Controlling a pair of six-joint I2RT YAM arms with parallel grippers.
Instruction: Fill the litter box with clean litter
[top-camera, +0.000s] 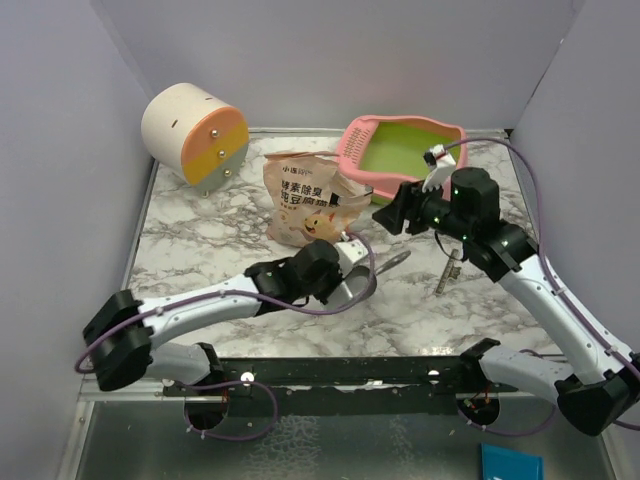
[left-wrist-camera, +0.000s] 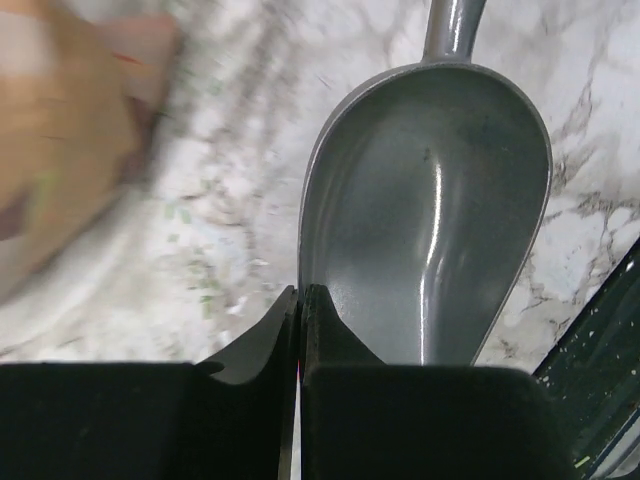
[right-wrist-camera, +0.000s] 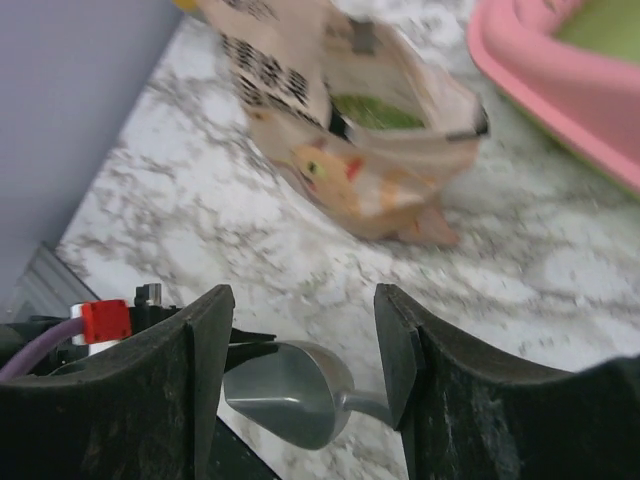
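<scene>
The litter box (top-camera: 352, 150), a pink-rimmed tray with a lime-green basin, stands at the back right; its pink rim (right-wrist-camera: 560, 80) shows in the right wrist view. A beige cat-printed bag (top-camera: 305, 200) lies left of it, and greenish clean litter (right-wrist-camera: 375, 112) shows in its open mouth. Nearer me lies a grey metal scoop (left-wrist-camera: 430, 200) with an empty bowl. My left gripper (left-wrist-camera: 301, 295) is shut on the thin left rim of the scoop (top-camera: 352, 288). My right gripper (right-wrist-camera: 305, 300) hangs open above the table between bag and scoop (right-wrist-camera: 290, 390), holding nothing.
A cream-and-orange cylinder (top-camera: 195, 130) lies on its side at the back left. A small metal piece (top-camera: 447, 272) lies on the marble right of the scoop handle. A few green grains (left-wrist-camera: 185, 215) are scattered on the table. Grey walls enclose three sides; a dark rail (top-camera: 330, 370) runs along the near edge.
</scene>
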